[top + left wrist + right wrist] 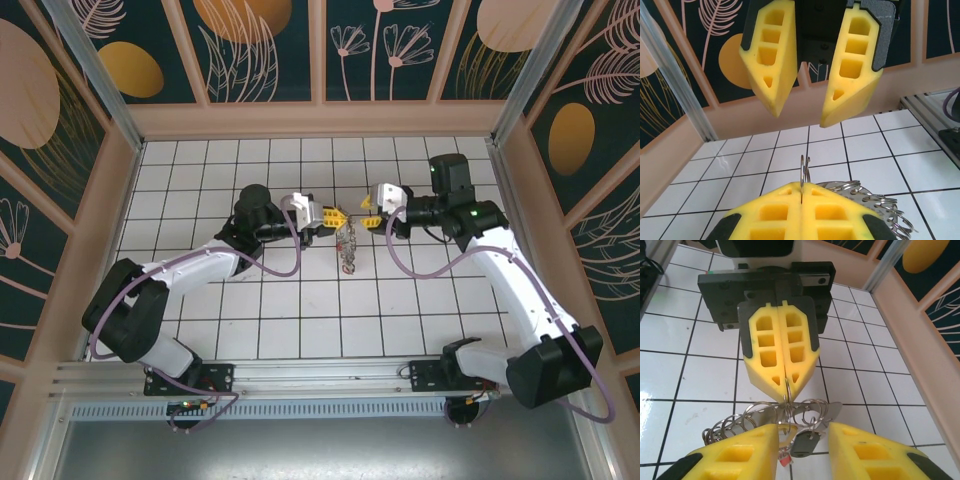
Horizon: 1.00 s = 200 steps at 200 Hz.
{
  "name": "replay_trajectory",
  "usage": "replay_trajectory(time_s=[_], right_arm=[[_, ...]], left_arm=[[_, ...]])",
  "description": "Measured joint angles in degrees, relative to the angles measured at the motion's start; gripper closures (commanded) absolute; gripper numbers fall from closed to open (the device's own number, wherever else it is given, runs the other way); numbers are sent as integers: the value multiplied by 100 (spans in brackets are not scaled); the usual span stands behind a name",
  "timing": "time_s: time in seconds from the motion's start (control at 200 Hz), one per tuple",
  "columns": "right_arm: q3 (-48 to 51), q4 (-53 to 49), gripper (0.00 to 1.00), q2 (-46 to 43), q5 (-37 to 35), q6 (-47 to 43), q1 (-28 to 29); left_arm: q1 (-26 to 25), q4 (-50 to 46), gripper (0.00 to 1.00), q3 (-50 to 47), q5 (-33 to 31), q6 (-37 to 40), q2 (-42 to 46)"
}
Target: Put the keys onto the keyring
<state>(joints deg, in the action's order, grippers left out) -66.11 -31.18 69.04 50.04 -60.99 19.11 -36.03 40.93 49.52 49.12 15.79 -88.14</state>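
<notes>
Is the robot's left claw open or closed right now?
Shut. The left gripper has its yellow pads pressed together with no gap, pinching a thin metal ring that pokes out between them.

Silvery keyring (347,246) beside left tool (338,216)

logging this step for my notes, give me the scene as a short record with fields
left gripper: shut, pinching the keyring by its wire
right gripper: open, fingers short of the bunch
keyring: hangs from the left gripper, between the two grippers
on it: silvery rings, a dark tag
floor: white tiles
</notes>
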Motion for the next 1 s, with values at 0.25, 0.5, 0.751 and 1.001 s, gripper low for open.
replay_trajectory(time_s=[0.25,0.5,0.751,1.001], right_arm=[[-17,-83,64,232,-37,0,256],[-17,-278,89,389,-85,-11,286],[-28,-354,100,389,-109,2,262],[-238,-511,100,431,-393,203,258]], left_arm=[[-44,7,100,0,66,-4,-70],[-44,212,100,4,149,-26,-94],[-42,210,100,66,278,-48,-173],[-42,-861,79,629,138,334,-181]])
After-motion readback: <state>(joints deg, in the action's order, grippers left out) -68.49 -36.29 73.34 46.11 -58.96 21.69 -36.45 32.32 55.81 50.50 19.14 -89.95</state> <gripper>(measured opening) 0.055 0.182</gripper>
